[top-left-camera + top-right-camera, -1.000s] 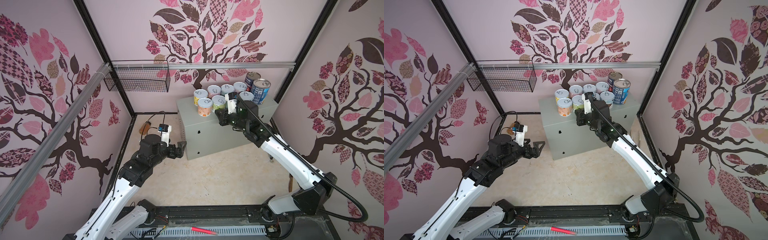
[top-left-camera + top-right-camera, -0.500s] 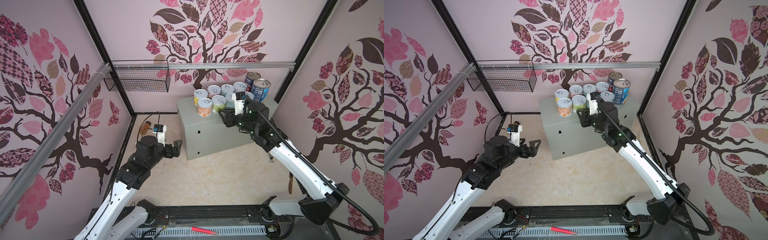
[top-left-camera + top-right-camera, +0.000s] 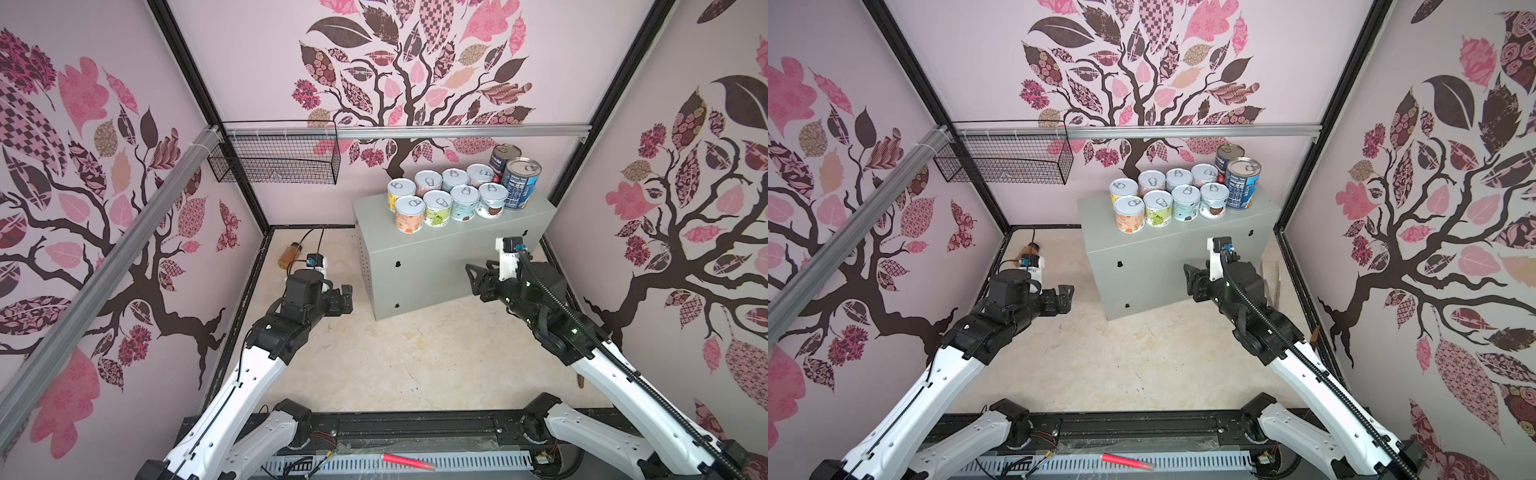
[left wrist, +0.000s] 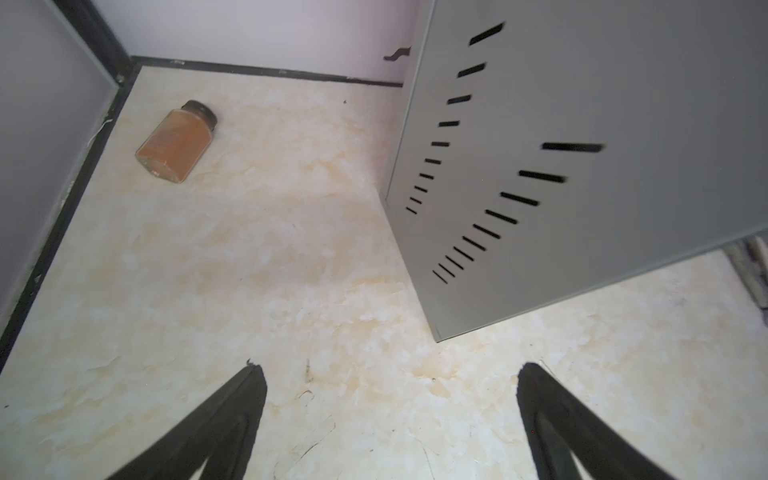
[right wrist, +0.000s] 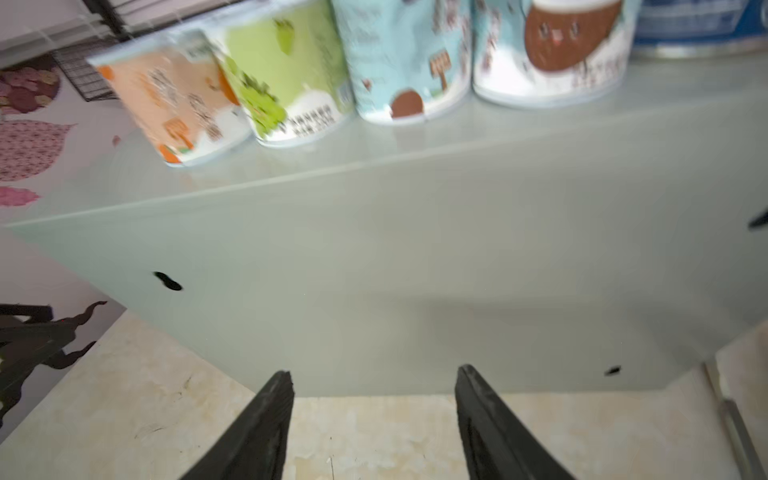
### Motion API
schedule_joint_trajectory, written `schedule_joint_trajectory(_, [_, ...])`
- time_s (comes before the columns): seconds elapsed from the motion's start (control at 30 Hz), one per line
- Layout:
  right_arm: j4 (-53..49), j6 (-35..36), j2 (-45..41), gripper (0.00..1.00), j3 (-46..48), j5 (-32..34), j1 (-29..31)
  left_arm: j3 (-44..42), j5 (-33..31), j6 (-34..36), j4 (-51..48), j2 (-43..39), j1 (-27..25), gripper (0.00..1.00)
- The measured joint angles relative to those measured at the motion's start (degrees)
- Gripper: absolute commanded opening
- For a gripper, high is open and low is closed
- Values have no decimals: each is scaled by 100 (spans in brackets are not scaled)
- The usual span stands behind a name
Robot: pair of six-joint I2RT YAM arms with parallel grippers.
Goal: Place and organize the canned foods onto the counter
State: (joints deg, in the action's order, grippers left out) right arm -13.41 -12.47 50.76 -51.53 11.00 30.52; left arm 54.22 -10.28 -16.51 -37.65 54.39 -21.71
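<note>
1. In both top views the left gripper (image 3: 345, 296) hovers over the floor to the left of the worktop (image 3: 436, 266), jaws wide apart and empty. The right gripper (image 3: 473, 279) hangs before the worktop's front face, jaws apart with nothing between them. Ten canned foods (image 3: 464, 203) stand upright on the worktop's flat top. Eight are short and white-lidded, in two close rows of four. Two are taller and metal-lidded at the right end: a blue-label can (image 3: 520, 185) with a second tall can (image 3: 503, 154) behind it. Their print is too small to read. One amber bottle (image 3: 289, 257) lies on the floor near the left wall.
2. In the left wrist view, the left gripper (image 4: 390, 370) shows two dark fingertips far apart over bare floor. The amber bottle (image 4: 176, 141) lies on its side, with no label that can be read.
3. In the right wrist view, the right gripper (image 5: 374, 370) has its jaws apart and empty, facing the worktop (image 5: 415, 249). Four short cans line the edge: an orange can (image 5: 174, 108), a green can (image 5: 286, 83), a pale-blue can (image 5: 403, 62) and a brown-face can (image 5: 557, 50). All the lettering is blurred.
</note>
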Motion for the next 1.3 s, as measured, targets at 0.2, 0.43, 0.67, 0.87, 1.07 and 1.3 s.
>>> schedule_joint_trajectory(0.2, [776,-168,-109,100,1615,1021,-162,-1008,-111,55,704,13,748,98])
schedule_joint_trajectory(0.43, [2905,197,-341,100,3445,2579,-240,-1784,-326,155,2052,684,1657,98])
schedule_joint_trajectory(0.67, [5213,1121,153,100,4518,3073,-1300,-2253,-358,586,3858,1849,2208,98])
schedule_joint_trajectory(0.87, [6570,863,1237,100,4710,2990,-2332,-2328,-254,1012,5436,2715,2295,98])
schedule_joint_trajectory(1.07, [7473,914,2312,100,4577,2774,-2352,-2317,15,1115,6520,3416,2334,98])
schedule_joint_trajectory(1.3, [8019,1082,2382,100,4498,2350,-2352,-3060,31,1314,8052,3373,2186,98])
